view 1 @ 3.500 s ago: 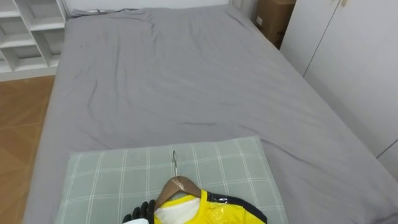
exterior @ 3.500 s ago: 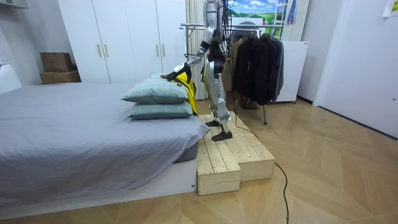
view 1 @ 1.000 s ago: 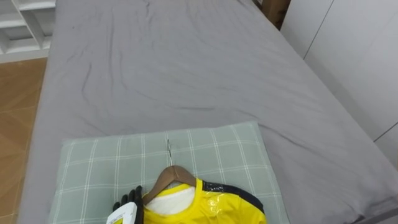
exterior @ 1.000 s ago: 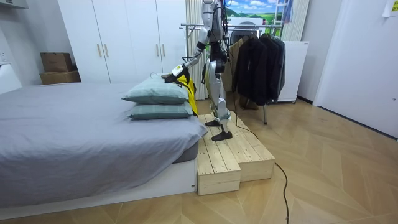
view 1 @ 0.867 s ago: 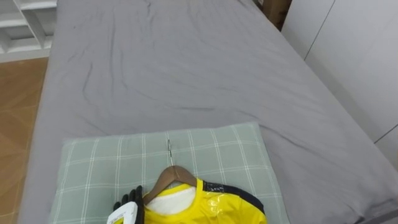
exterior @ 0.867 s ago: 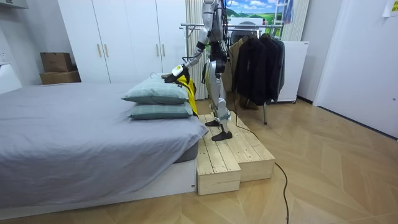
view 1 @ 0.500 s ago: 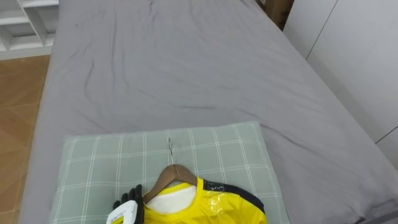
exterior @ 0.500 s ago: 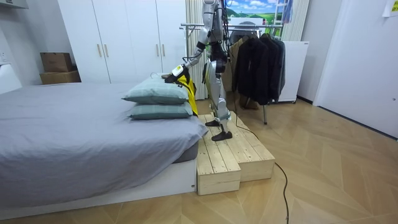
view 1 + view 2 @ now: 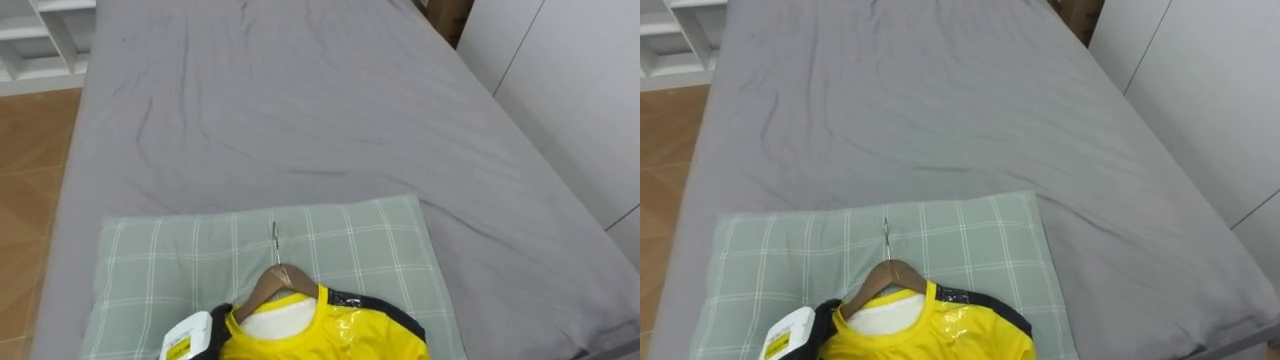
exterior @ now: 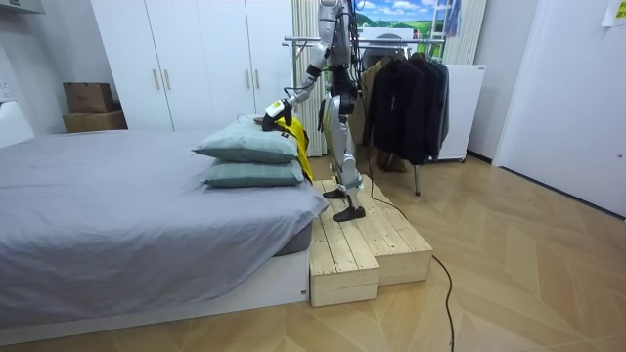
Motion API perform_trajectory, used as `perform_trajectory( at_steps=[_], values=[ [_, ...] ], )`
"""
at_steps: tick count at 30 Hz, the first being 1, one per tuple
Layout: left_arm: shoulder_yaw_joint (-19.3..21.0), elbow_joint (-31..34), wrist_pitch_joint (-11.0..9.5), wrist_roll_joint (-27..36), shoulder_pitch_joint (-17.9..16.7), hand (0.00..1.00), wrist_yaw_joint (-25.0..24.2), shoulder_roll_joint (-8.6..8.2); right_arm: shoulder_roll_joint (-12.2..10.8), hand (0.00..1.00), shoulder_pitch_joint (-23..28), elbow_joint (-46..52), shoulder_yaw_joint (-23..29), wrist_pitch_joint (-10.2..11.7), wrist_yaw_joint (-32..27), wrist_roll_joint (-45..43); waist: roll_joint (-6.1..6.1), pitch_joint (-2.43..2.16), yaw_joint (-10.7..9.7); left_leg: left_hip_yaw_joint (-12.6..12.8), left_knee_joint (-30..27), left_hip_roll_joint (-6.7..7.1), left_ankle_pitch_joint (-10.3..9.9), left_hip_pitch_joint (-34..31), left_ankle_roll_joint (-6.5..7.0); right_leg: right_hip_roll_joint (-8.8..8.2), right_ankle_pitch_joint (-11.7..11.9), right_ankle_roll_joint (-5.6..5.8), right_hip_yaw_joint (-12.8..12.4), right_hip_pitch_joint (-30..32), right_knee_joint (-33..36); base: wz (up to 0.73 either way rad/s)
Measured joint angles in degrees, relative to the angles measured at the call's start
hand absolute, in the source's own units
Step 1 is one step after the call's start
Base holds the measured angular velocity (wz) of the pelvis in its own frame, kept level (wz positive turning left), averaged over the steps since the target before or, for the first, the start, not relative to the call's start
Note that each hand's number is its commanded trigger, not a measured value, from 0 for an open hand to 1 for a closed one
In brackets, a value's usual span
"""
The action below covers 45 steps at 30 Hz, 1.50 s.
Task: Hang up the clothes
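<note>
A yellow garment (image 9: 330, 335) with dark trim hangs on a wooden hanger (image 9: 272, 283), whose metal hook (image 9: 275, 240) lies on a green checked pillow (image 9: 150, 260). My left hand (image 9: 215, 325) comes in from the lower left and is starting to close on the hanger's left shoulder, at the garment's collar. In the room view I stand on a wooden platform (image 10: 367, 249) at the foot of the bed, arm stretched over the stacked pillows, and the yellow garment (image 10: 291, 127) drapes off the pillow's edge.
The grey bed (image 9: 300, 120) stretches away beyond the pillow. A clothes rack with dark garments (image 10: 401, 88) stands behind me. White wardrobe doors (image 9: 580, 90) run along the right, a white shelf (image 9: 40, 30) and wooden floor (image 9: 25, 200) lie on the left.
My left hand has slid right and up from beside the hanger onto its left shoulder, and its fingers have begun to close there. The view has shifted slightly.
</note>
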<state>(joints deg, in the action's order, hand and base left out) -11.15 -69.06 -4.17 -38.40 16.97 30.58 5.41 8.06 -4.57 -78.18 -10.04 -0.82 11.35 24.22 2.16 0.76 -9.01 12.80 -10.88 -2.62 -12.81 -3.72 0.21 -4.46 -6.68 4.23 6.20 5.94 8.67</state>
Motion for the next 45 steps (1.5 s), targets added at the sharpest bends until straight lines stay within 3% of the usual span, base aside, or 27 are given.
perform_trajectory(
  at_steps=[19, 23, 25, 29, 31, 32, 33, 34, 35, 36, 39, 42, 45],
  values=[
    [0.9, -0.2, 1.1, -0.5, 0.7, 1.0, 0.2, 0.33, 0.0, 0.0, 0.0, 0.0, 0.0, 0.0, -0.2, 0.0, -0.1, 0.14, 0.1, -0.8, 0.2, -0.12, 0.0, 0.4, 0.0, 0.25, 0.0, 0.0, 0.0, 0.1, 0.0, -0.01],
    [1.0, -0.2, 1.1, -0.5, 0.3, 1.0, 0.0, 0.48, 0.0, 0.0, 0.0, 0.0, 0.0, 0.0, -0.4, -0.1, -0.16, 0.13, 0.3, -2.7, 0.2, -0.2, 0.0, 0.6, -0.01, 0.52, 0.0, 0.0, 0.0, 0.1, 0.3, -0.03],
    [1.3, 0.0, 0.5, -0.5, -0.3, 1.0, 0.1, 0.64, 0.0, 0.0, 0.0, 0.0, 0.0, 0.1, -0.6, 0.0, -0.24, 0.14, 0.6, -4.9, 0.2, -0.2, 0.1, 0.7, -0.21, 0.69, -0.1, -0.15, 0.0, 0.1, 0.7, 0.0],
    [1.3, 0.0, 0.0, -0.5, -1.1, 1.0, 0.0, 0.56, 0.0, 0.0, 0.0, 0.1, 0.0, 0.3, -0.7, -0.2, -0.42, 0.09, 1.2, -6.1, 0.2, -0.38, 0.1, 1.5, -0.24, 0.84, -0.5, -0.82, 0.5, 0.1, 2.5, 0.0],
    [1.0, 0.0, -0.1, -0.5, -1.4, 1.0, 0.0, 0.42, 0.0, 0.0, 0.0, 0.1, 0.0, 0.7, -0.8, -0.3, -0.66, 0.17, 1.2, -8.6, 0.2, -0.64, 0.3, 2.0, -0.5, 0.95, -1.1, -1.82, 1.5, 1.4, 6.1, -0.06],
    [0.7, -0.1, -0.1, -0.5, -1.8, 1.0, 0.0, 0.12, 0.0, 0.0, -0.1, 0.3, 0.0, 0.9, -1.1, -0.3, -1.83, 0.82, 1.5, -13.0, 0.7, -2.17, 0.5, 3.1, -0.71, 2.4, -3.4, -4.54, 1.7, 5.0, 11.1, -0.41],
    [1.7, -0.3, -0.2, -0.5, -2.1, 1.0, 0.0, 0.98, -0.5, 0.0, -1.1, 0.7, -0.1, 1.3, -1.5, -0.8, -1.95, 0.83, 1.5, -14.3, 0.0, -3.34, 0.5, 2.6, -0.78, 6.94, -2.5, -7.28, -1.5, 7.1, 4.1, -0.49],
    [3.1, -0.4, -0.3, -0.5, -2.1, 1.0, 0.1, 2.07, -1.2, 0.0, -1.7, 1.5, -0.5, 1.7, -2.1, -1.9, -0.38, 0.6, 1.4, -14.1, -1.7, -2.8, 0.0, 1.7, -1.77, 8.49, 6.1, -8.73, -1.3, 8.3, -3.7, -0.25],
    [3.2, -0.7, -0.6, -0.6, -2.3, 1.0, 0.1, 2.68, -1.1, 0.0, -1.4, 1.6, -0.7, 1.9, -2.3, -2.0, 0.29, 0.93, 1.0, -13.8, -2.2, -1.99, -0.7, 2.0, -2.75, 7.69, 9.6, -9.59, 0.8, 8.8, -3.1, 0.1],
    [3.3, -1.1, -1.1, -0.5, -2.9, 1.0, 0.4, 1.85, -0.4, 0.0, -1.0, 0.8, -0.5, 2.4, -3.0, -2.0, -1.68, 0.71, 0.6, -12.4, -1.9, -2.65, -1.9, 2.4, -3.56, 8.02, 9.4, -9.49, 2.1, 8.9, -1.0, 0.4],
    [2.9, -0.1, -1.8, -0.5, -3.0, 1.0, 0.4, 2.08, -0.8, 0.0, -1.5, 0.4, -0.4, 2.9, -3.0, -1.9, -1.48, 0.91, 0.0, -8.5, 2.5, -2.13, 0.7, 1.8, -2.01, 7.36, 8.5, -8.83, 1.7, 7.9, -0.9, 0.38],
    [2.6, 2.1, -1.6, -0.6, -3.1, 1.0, 0.7, 1.94, -0.9, 0.0, -2.7, 0.2, -0.2, 3.3, -2.9, -1.4, -1.08, 0.81, 0.0, -8.2, 1.9, -1.11, 0.8, 0.9, -1.75, 6.94, 8.2, -8.45, 1.8, 7.9, -1.5, 0.15],
    [1.8, 5.0, -1.1, -0.6, -3.5, 1.0, 1.3, 1.85, -1.0, 0.0, -2.4, 0.0, -0.2, 3.1, -3.0, -0.8, -1.69, 0.67, -0.1, -8.4, 1.8, -0.64, 0.7, 1.0, -1.33, 6.53, 8.0, -7.53, 1.8, 7.1, -1.8, 0.13]
  ],
)
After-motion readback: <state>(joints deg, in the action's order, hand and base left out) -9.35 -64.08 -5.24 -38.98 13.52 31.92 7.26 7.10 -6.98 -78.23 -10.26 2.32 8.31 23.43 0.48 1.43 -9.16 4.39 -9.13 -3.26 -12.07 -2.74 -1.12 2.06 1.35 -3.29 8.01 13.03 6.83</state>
